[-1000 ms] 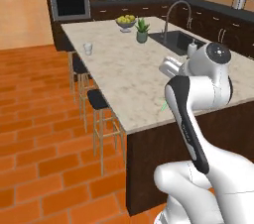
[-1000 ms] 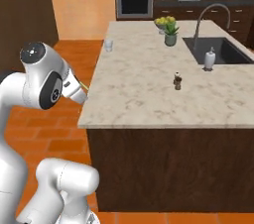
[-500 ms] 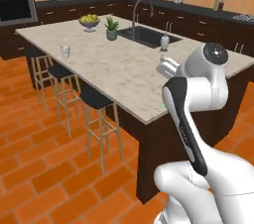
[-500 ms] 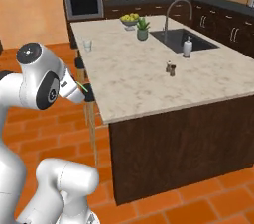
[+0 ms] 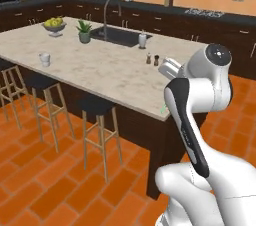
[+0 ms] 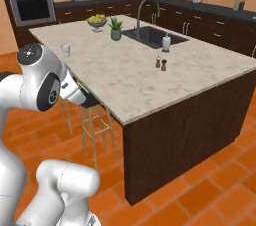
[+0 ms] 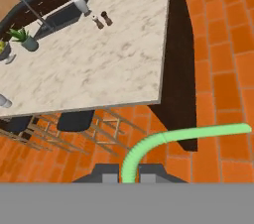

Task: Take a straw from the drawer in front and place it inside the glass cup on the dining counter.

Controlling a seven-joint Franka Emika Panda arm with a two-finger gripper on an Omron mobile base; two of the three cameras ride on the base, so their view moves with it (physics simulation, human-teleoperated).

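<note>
- The dining counter [image 5: 100,75], a broad beige marbled tabletop on a dark base, carries an inset sink [image 5: 117,36] near its far edge, with a potted plant [image 5: 84,32] and a fruit bowl [image 5: 54,24] beside it toward one far corner.
- Bar stools [image 5: 97,120] stand along the tabletop's long side edge, over the orange brick floor.
- The glass cup [image 5: 45,59] stands upright near that stool-side edge, toward the far end and well apart from the arm; it looks light and easy to tip, so I judge any sideways knock at its rim a risk.
- Two small shakers [image 5: 152,59] stand in the middle of the tabletop, between the sink and the near corner.
- The straw [image 7: 163,143] is clamped at its lower end in the pincer [image 7: 128,178], whose fingertips press against it on both sides; it curves up and bends sideways over the floor just off the tabletop's near corner.
- Judging by that bend, the straw is very light and flexible, not stiff; held at one end, its free tip will probably wobble and lag.
- A hold nearer the middle would steady it, I think, though the end hold leaves more length to drop into the cup.
</note>
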